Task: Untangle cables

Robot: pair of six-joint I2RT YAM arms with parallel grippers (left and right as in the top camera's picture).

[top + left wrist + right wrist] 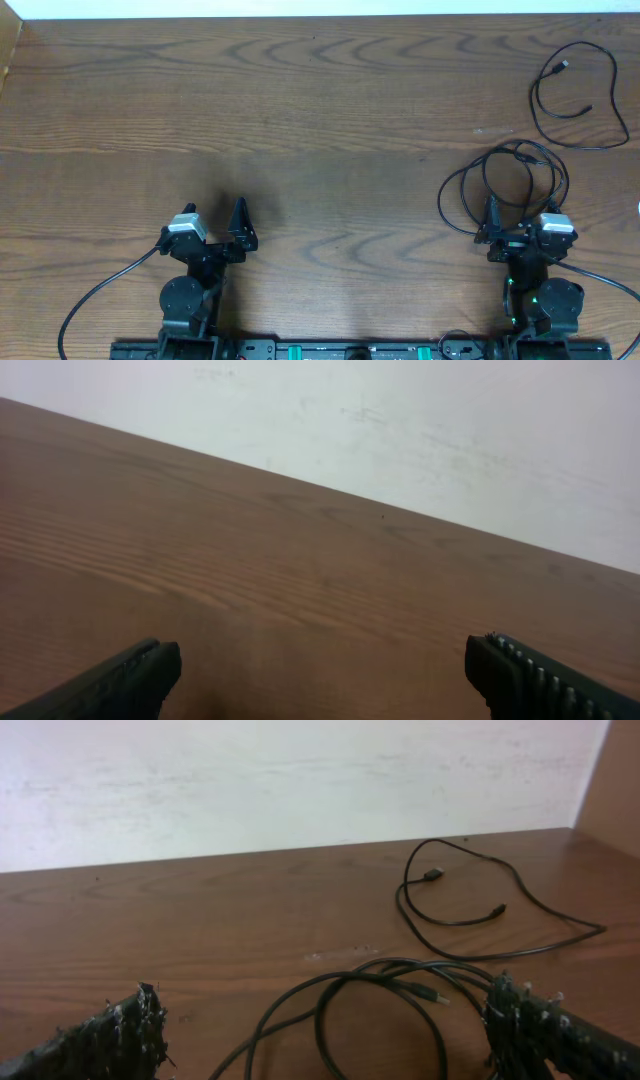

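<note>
A tangle of black cables [505, 180] lies in overlapping loops at the right, just ahead of my right gripper [523, 225]. In the right wrist view the loops [345, 992] run between the wide-open fingers of that gripper [325, 1030], with a plug [432, 993] lying on them. Nothing is gripped. Another black cable [585, 100] lies apart at the far right, a loose curl [470, 925] with both plugs showing. My left gripper [215, 228] stands open over bare wood [320, 670], far from any cable.
The wooden table [300, 110] stretches wide between and beyond the arms. A pale wall [250, 780] backs its far edge, and a brown side panel [612, 780] stands at the far right. Thick black arm cords [95, 295] trail from both grippers.
</note>
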